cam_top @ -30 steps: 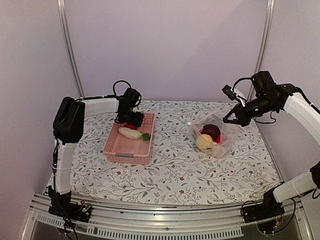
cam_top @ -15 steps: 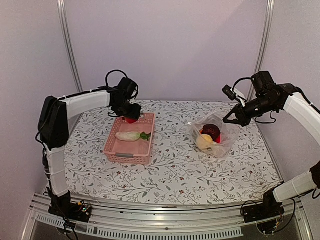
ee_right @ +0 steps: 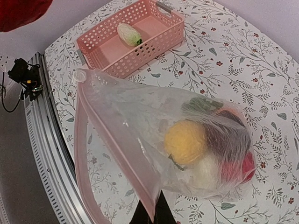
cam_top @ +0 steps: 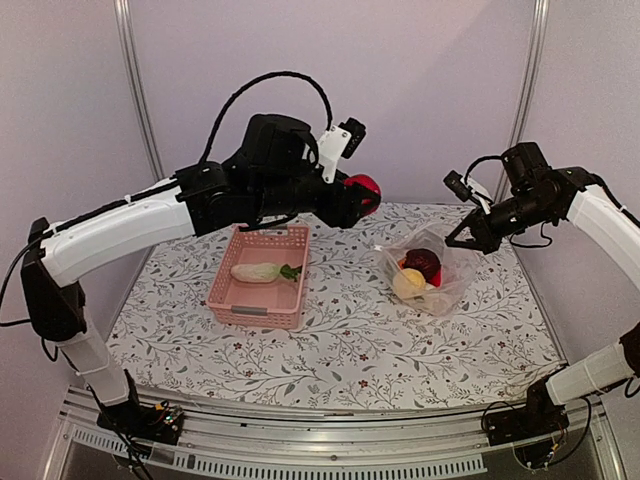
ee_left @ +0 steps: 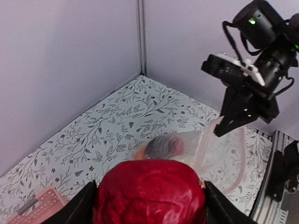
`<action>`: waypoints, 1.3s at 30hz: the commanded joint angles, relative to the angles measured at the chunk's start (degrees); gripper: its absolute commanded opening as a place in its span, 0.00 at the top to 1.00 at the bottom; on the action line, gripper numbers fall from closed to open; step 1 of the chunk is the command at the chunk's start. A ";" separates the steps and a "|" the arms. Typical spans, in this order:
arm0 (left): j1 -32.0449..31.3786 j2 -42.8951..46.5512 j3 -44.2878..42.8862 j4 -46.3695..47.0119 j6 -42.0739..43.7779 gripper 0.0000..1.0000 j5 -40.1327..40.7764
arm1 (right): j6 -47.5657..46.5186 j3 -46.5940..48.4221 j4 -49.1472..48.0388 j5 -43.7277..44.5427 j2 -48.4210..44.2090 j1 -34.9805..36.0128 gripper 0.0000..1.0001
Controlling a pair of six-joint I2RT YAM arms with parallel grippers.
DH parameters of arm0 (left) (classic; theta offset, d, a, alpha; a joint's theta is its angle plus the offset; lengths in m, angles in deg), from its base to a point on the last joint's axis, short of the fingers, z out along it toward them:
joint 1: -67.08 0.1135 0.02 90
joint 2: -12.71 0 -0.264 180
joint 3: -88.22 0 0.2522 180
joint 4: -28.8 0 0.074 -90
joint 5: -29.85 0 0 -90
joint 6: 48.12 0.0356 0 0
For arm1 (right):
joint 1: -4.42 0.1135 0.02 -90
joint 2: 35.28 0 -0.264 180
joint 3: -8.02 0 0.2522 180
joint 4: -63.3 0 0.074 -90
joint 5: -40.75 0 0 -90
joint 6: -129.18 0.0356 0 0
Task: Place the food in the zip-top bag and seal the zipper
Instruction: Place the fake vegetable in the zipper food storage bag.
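My left gripper (cam_top: 364, 192) is shut on a round red piece of food (ee_left: 149, 189) and holds it high in the air, just left of and above the zip-top bag (cam_top: 425, 270). My right gripper (ee_right: 152, 215) is shut on the bag's upper rim and holds the mouth up and open. The zipper (ee_right: 80, 140) shows as a pinkish strip along that mouth. Inside the bag lie a yellow piece (ee_right: 185, 141), a dark purple one (ee_right: 226, 140), a red one and a pale one. A napa cabbage (cam_top: 262, 271) lies in the pink basket (cam_top: 240, 308).
The pink basket stands left of centre on the flowered tablecloth (cam_top: 380, 350). Grey walls with metal corner posts (cam_top: 140, 90) close the back and sides. An aluminium rail (cam_top: 330, 440) runs along the near edge.
My left arm has lifted the red food out of the basket and swung it up and to the right, towards the bag. The right arm and the bag have not moved.
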State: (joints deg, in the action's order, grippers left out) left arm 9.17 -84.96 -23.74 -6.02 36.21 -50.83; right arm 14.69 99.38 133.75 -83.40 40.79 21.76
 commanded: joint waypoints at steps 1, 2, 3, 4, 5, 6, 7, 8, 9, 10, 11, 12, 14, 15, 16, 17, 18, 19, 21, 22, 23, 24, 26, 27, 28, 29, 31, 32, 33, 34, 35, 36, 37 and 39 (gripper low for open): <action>-4.11 1.23 1.00 10.45 6.80 0.43 -8.54 | -0.29 2.55 2.83 -3.43 0.84 0.39 1.00; -4.86 1.03 1.74 12.48 7.38 0.43 -10.11 | -0.23 3.11 3.13 -3.53 1.05 0.37 1.00; -5.47 0.42 2.32 13.47 7.87 0.43 -11.46 | -0.13 3.73 3.51 -3.55 1.17 0.40 1.00; -6.03 -0.42 2.48 14.12 8.09 0.43 -11.90 | -0.12 4.30 3.86 -3.49 1.46 0.35 1.00; -6.54 -1.55 2.31 14.41 8.06 0.44 -11.84 | -0.12 4.98 4.31 -3.42 1.60 0.37 1.00; -6.97 -2.87 1.77 14.42 7.93 0.44 -11.76 | -0.12 5.60 4.75 -3.24 1.76 0.33 1.00; -7.48 -4.29 1.00 14.16 8.03 0.45 -11.74 | -0.12 6.21 5.19 -2.98 1.92 0.36 1.00; -8.06 -5.68 0.09 13.89 8.42 0.45 -11.45 | -0.12 6.69 5.50 -2.72 2.13 0.39 1.00; -8.66 -6.96 -0.81 13.58 8.81 0.45 -10.53 | -0.05 7.05 5.82 -2.49 2.29 0.33 1.00; -9.17 -8.39 -1.77 13.42 9.24 0.45 -9.62 | 0.01 7.18 5.96 -2.34 2.32 0.38 1.00; -9.64 -9.75 -2.81 13.17 9.74 0.45 -7.15 | 0.12 7.25 6.02 -2.22 2.32 0.36 1.00; -10.00 -11.13 -3.97 12.61 10.30 0.45 -6.17 | 0.14 7.34 6.10 -2.09 2.33 0.36 1.00; -10.31 -13.88 -6.55 11.66 10.76 0.45 -3.72 | 0.32 7.39 6.01 -1.37 2.26 0.40 1.00; -10.36 -15.40 -7.97 11.21 10.79 0.42 -2.31 | 0.53 7.39 5.98 -0.91 2.24 0.41 1.00; -10.43 -16.84 -9.50 10.69 10.79 0.38 -0.73 | 0.78 7.39 5.98 -0.58 2.24 0.34 1.00; -10.45 -18.23 -11.07 10.16 10.79 0.33 0.95 | 0.92 7.39 5.91 -0.26 2.30 0.35 1.00; -10.61 -19.58 -13.27 9.62 10.71 0.26 3.08 | 1.14 7.45 5.82 0.23 2.41 0.34 1.00; -10.79 -20.71 -14.82 8.94 10.73 0.22 5.18 | 1.38 7.59 5.76 0.63 2.52 0.38 1.00; -11.07 -22.03 -16.57 8.20 10.98 0.13 7.77 | 1.72 8.01 5.84 1.08 2.75 0.40 1.00; -11.14 -21.99 -16.58 8.42 11.12 0.10 8.36 | 1.72 8.15 5.96 1.18 2.76 0.34 1.00; -11.21 -21.68 -16.21 8.93 11.21 0.09 8.30 | 1.76 8.25 5.91 1.12 2.70 0.35 1.00; -11.18 -20.82 -15.60 9.84 11.33 0.09 8.01 | 1.78 8.33 5.97 1.06 2.62 0.38 1.00; -11.30 -19.14 -14.06 11.48 11.02 0.08 6.92 | 1.80 8.27 5.97 0.98 2.59 0.41 1.00; -11.44 -18.28 -13.31 12.23 10.81 0.08 6.47 | 1.74 8.12 5.92 0.88 2.66 0.39 1.00; -11.56 -17.27 -12.70 12.69 10.71 0.08 6.20 | 1.73 7.95 5.82 0.80 2.67 0.34 1.00; -11.81 -16.25 -12.16 13.07 10.75 0.09 6.15 | 1.73 7.78 5.73 0.80 2.75 0.34 1.00; -12.56 -13.45 -10.12 14.22 11.28 0.09 6.80 | 1.73 7.58 5.48 0.81 2.76 0.36 1.00; -12.82 -11.77 -8.48 15.14 11.50 0.10 7.27 | 1.73 7.56 5.51 0.72 2.80 0.37 1.00; -12.96 -9.56 -6.24 15.88 11.61 0.11 7.58 | 1.66 7.56 5.44 0.61 2.77 0.40 1.00; -12.96 -7.31 -3.55 16.67 11.80 0.13 7.29 | 1.64 7.56 5.41 0.58 2.77 0.35 1.00; -12.93 -4.94 -0.41 17.76 12.52 0.15 5.74 | 1.60 7.56 5.50 0.53 2.70 0.37 1.00; -12.93 -2.50 3.22 18.64 14.31 0.21 4.15 | 1.49 7.56 5.57 0.55 2.60 0.36 1.00; -12.94 -0.51 6.21 18.76 16.43 0.26 -0.68 | 1.35 7.56 5.66 0.46 2.52 0.33 1.00; -12.97 2.33 10.93 16.75 21.26 0.31 -7.49 | 1.01 7.42 6.01 0.19 2.30 0.36 1.00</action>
State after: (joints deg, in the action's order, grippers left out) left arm -3.15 -88.22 -20.22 10.15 49.87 -47.46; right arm 16.00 105.99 138.97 -82.79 42.96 21.78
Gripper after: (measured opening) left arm 0.724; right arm 0.004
